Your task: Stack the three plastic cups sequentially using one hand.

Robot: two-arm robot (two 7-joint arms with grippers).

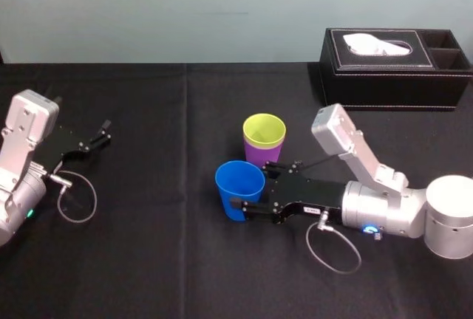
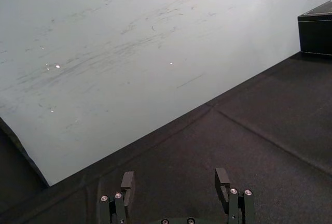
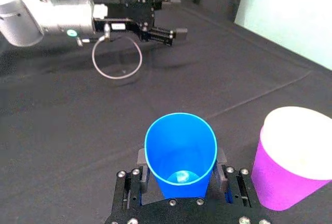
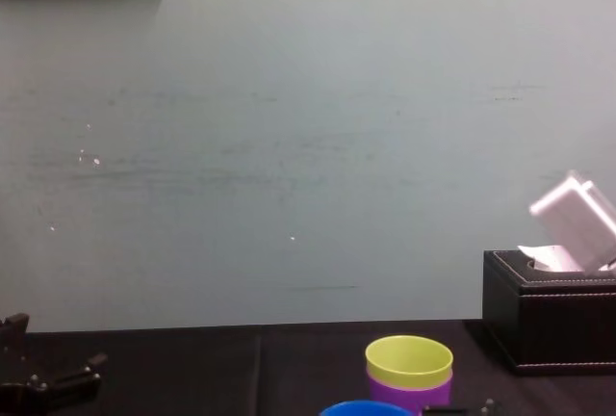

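The blue cup stands upright on the black cloth, and my right gripper is shut on it from the right. In the right wrist view the fingers press both sides of the blue cup. Just behind it, the yellow-green cup sits nested in the purple cup, a little apart from the blue one. The chest view shows that nested pair, yellow-green cup over purple cup. My left gripper is parked at the far left, open with nothing in it.
A black leather tissue box stands at the back right, behind the right arm. A cable loop hangs off the right wrist. Bare black cloth stretches between the cups and the left arm.
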